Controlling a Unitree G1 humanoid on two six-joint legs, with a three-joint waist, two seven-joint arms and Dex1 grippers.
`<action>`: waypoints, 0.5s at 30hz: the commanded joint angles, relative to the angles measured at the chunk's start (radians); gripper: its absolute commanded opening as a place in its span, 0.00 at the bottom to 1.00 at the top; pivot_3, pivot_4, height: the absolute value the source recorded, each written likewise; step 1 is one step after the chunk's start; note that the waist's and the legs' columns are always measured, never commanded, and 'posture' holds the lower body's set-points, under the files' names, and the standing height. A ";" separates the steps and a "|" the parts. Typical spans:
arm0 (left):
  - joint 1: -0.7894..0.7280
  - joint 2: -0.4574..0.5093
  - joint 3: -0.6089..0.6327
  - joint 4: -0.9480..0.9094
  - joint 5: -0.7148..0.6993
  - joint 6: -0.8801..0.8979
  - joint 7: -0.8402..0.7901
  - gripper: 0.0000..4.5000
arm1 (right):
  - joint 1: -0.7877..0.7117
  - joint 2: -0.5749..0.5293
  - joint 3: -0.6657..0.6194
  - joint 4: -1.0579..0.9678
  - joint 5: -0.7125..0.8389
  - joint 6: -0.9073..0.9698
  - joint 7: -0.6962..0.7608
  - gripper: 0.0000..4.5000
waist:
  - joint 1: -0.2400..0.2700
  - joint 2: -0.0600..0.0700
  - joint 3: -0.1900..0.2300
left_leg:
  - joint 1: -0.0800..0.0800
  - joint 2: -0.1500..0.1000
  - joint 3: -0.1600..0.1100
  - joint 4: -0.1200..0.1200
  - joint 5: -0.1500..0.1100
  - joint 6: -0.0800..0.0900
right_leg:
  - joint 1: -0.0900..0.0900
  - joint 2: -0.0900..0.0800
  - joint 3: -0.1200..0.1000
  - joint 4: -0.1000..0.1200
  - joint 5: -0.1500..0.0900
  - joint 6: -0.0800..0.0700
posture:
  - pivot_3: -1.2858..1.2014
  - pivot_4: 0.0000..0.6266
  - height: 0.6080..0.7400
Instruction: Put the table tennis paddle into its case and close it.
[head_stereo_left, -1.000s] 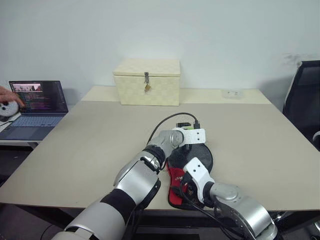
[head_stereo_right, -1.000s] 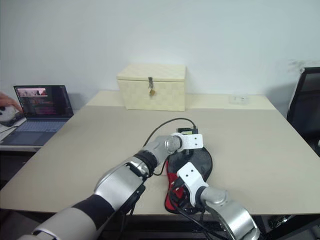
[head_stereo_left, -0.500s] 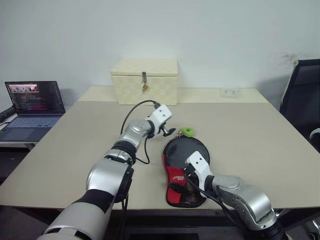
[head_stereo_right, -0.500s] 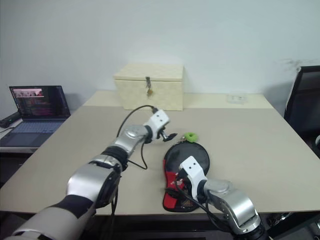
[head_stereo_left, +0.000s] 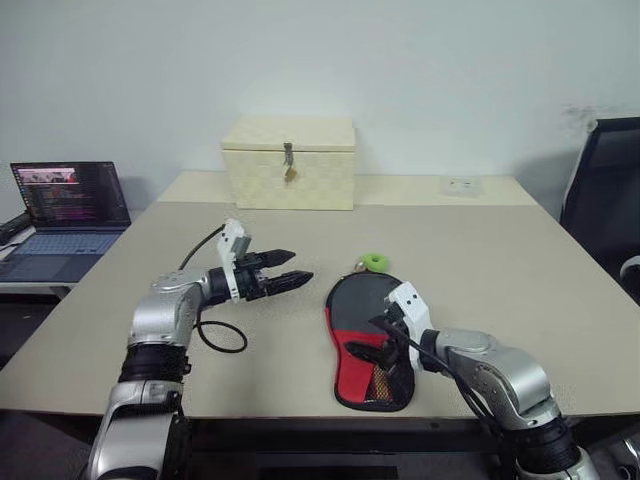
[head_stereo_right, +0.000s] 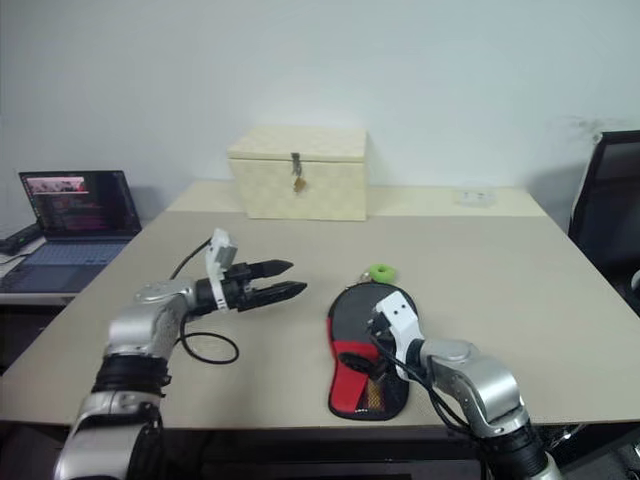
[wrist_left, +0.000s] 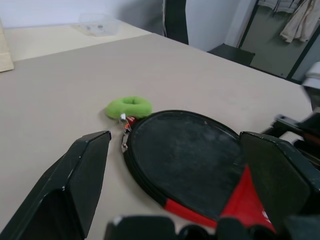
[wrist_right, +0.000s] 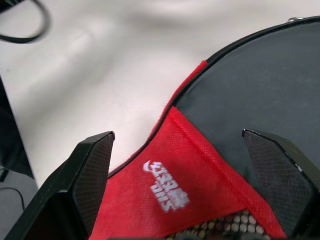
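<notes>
Left gripper (head_stereo_left: 290, 272) points level at the black-and-red paddle-shaped fabric case (head_stereo_left: 365, 330), jaws spread empty; right gripper (head_stereo_left: 385, 338) hovers above its red part, jaws likewise spread.

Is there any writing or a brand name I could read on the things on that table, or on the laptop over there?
Case, red handle part: a white logo with blocky characters beneath it, too stylised and blurred to read as words.
Laptop screen: coloured lines of text, too small to read.
Cream box: no writing to be seen, only a metal latch.
Nothing else shows any readable text.
</notes>
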 joint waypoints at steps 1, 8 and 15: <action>0.043 0.032 0.005 -0.147 -0.067 0.065 0.016 1.00 | -0.017 -0.023 -0.114 -0.061 0.095 0.026 0.033 1.00 | 0.005 0.000 0.000 | 0.000 0.000 0.000 0.000 0.000 0.000 | 0.000 0.000 0.000 0.000 0.000 0.000 | 0.52 0.24 1.00; 0.192 0.113 -0.008 -0.312 -0.104 0.114 0.031 1.00 | 0.010 -0.188 -0.274 0.000 0.109 0.051 0.017 1.00 | 0.010 0.001 0.001 | 0.001 0.000 0.001 -0.001 0.000 0.000 | 0.001 -0.001 0.000 -0.002 0.000 0.000 | 0.52 0.24 1.00; 0.200 0.134 -0.016 -0.317 -0.123 0.121 0.057 1.00 | 0.042 -0.189 -0.227 0.103 0.082 0.003 -0.001 1.00 | 0.007 0.002 0.001 | 0.001 0.001 0.002 -0.001 0.000 0.000 | 0.002 0.000 0.001 -0.002 -0.001 -0.002 | 0.52 0.24 1.00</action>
